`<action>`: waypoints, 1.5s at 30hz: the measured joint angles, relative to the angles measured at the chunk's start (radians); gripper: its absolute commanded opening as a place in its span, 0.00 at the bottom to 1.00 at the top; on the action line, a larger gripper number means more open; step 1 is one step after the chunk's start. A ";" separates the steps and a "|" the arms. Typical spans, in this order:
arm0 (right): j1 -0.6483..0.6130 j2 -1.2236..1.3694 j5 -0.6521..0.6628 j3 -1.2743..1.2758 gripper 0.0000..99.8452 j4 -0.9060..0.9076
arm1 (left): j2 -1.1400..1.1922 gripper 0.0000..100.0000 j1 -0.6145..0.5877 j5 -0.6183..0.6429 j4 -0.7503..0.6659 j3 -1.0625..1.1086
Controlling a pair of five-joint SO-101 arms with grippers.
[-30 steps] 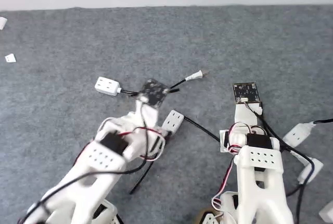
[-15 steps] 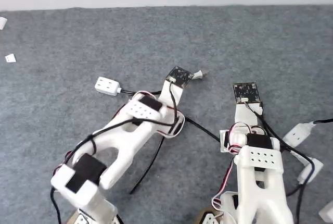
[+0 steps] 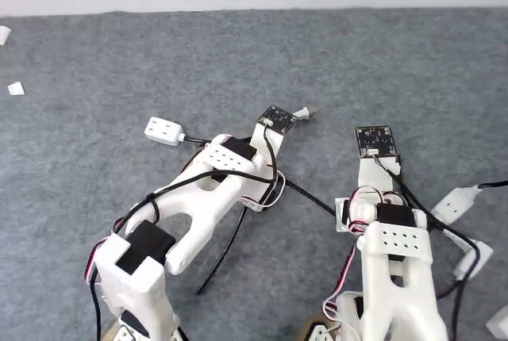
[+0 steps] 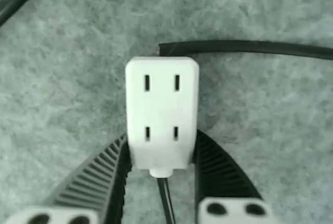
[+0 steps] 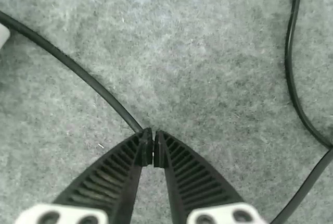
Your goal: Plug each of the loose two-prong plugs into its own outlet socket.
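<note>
Outlet socket (image 4: 162, 109) lay flat on the carpet (image 4: 62, 52), under the left wrist at centre of the high view. Left gripper (image 4: 161, 148) clamped only its near end; judged liable to pivot or slip. Right gripper (image 5: 153, 148) was closed, empty, beside a black cable (image 5: 78, 70).

Arm (image 3: 198, 206) (image 3: 393, 262) ×2; plug (image 3: 302, 113) ×1; socket (image 3: 164, 131) (image 4: 162, 114) ×2 sure, others unclear.
</note>
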 measured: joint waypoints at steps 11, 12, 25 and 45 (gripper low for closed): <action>0.000 0.000 0.000 0.000 0.01 0.000 | 0.000 0.01 -0.015 0.310 0.140 -0.008; 0.000 0.000 0.000 0.000 0.01 0.000 | -0.002 0.01 -0.026 0.327 0.147 -0.008; 0.000 0.000 0.029 0.000 0.01 0.000 | -0.213 0.02 -0.127 0.371 -0.066 0.295; -0.002 0.000 0.029 0.000 0.01 0.000 | -0.222 0.16 -0.239 0.351 -0.032 0.296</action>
